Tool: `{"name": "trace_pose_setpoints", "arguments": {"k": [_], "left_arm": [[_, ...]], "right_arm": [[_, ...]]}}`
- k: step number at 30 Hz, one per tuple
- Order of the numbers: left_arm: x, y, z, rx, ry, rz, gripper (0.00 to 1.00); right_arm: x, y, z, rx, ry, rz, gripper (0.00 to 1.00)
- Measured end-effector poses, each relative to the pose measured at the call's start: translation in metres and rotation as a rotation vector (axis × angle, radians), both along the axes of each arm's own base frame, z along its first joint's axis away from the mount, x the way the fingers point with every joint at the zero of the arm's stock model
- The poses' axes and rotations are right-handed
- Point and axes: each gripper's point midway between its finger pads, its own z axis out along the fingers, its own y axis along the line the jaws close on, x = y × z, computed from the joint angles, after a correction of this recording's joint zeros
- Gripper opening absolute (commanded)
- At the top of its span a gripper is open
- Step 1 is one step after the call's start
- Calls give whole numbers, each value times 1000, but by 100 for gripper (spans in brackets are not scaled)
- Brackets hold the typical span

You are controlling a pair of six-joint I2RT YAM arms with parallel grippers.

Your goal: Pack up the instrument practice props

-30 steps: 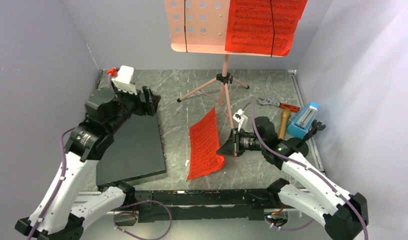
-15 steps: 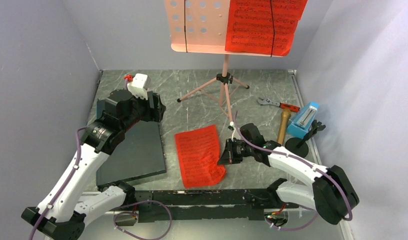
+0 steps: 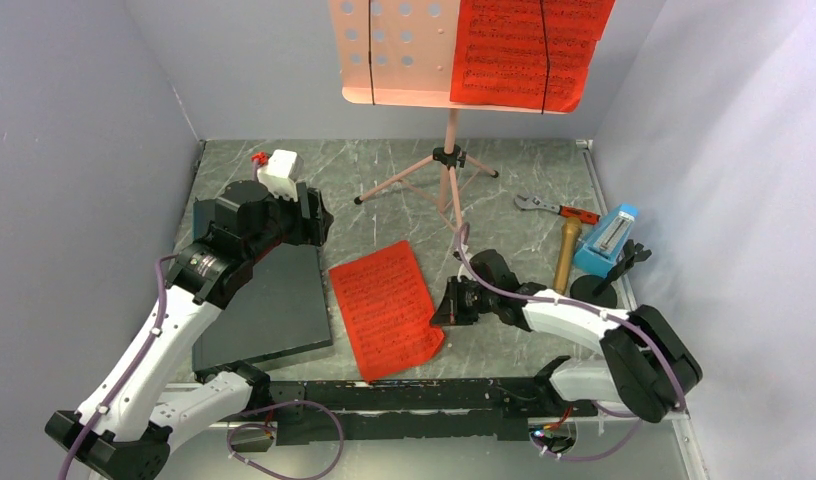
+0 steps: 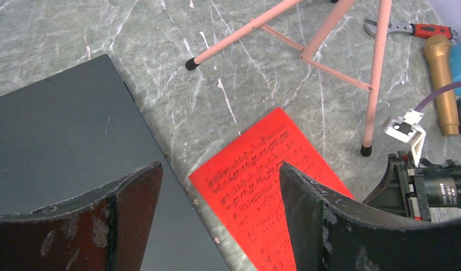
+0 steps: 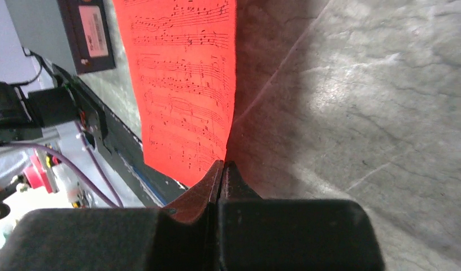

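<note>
A loose red sheet-music page [image 3: 386,308] lies on the marble floor, its right edge lifted; it also shows in the left wrist view [image 4: 256,164] and the right wrist view [image 5: 183,84]. My right gripper [image 3: 442,308] [image 5: 222,166] is shut on that edge. My left gripper [image 3: 309,215] [image 4: 220,169] is open and empty above the slab's far right corner. The pink music stand [image 3: 449,170] stands at the back, with more red pages [image 3: 524,50] on its perforated desk [image 3: 404,50]. The gold microphone [image 3: 566,250], its black base [image 3: 594,290] and the blue metronome [image 3: 606,238] are at the right.
A large dark flat slab [image 3: 269,310] lies at the left, just beside the loose page. A red-handled wrench [image 3: 557,208] lies at the back right. The stand's tripod legs [image 4: 307,56] spread behind the page. Grey walls close in left, back and right.
My right gripper has lowered the page and laid it flatter, its left edge now near the slab. My left gripper moved down over the slab's corner, then held still.
</note>
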Motion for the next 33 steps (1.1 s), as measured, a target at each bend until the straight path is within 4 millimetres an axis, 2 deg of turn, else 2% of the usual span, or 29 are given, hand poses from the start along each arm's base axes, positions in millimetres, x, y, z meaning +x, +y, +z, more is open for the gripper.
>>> {"name": "trace_pose_setpoints", "arguments": {"k": [7,11,18,22,26,28,33], "left_arm": [[0,0,0,-1,1,3,81],[4,-2,-1,-3,0,2,81],[8,-6,-7,1,18,-3,81],[8,-5,-5,-1,13,-2,81],[6,-3,-4,-3,7,1,81],[5,-3,-3,-5,4,1,81],[5,-3,-3,-8,6,3,81]], "right_arm": [[18,-13,16,1,-107,-158,0],[21,-13,19,5,-128,-165,0],[-8,-1,-15,-63,-4,-53,0],[-16,12,-16,-62,11,7,0],[-16,19,-12,-51,4,26,0],[-15,21,-10,-49,-1,33,5],[-15,26,-7,-46,-15,49,29]]}}
